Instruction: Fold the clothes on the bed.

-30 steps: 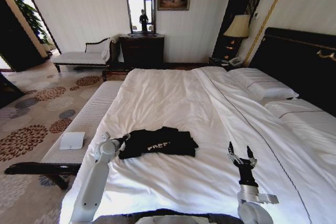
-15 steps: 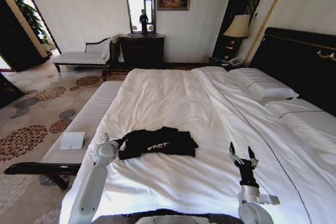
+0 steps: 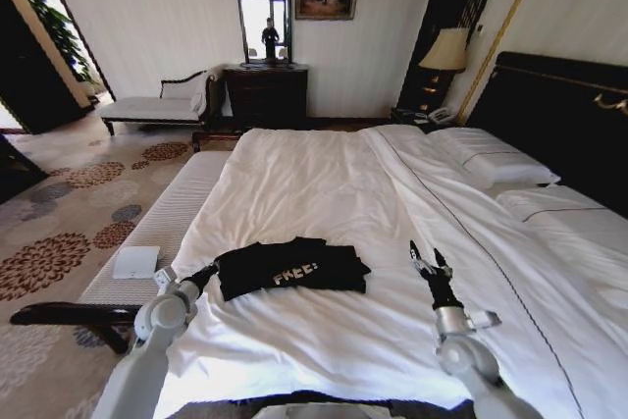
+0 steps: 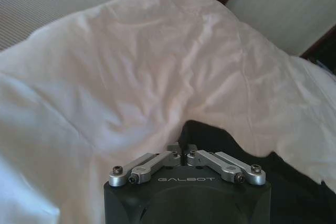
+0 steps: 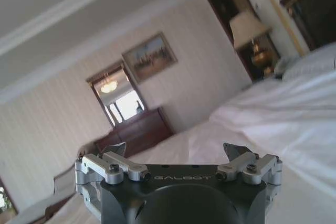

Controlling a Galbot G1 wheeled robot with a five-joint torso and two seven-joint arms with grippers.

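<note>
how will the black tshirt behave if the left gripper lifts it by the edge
The black T-shirt lies flat in soft folds, so it will likely droop and unfold. It looks thin, so probably light. The left gripper, fingers shut at its edge, may drag it across the smooth white bed.

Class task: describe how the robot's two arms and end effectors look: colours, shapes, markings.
Both arms are pale grey tubes with rounded joints. The left end effector and right end effector each have a black round body marked GALBOT in pale letters, silver metal finger links with dark screws, and dark fingertips.
</note>
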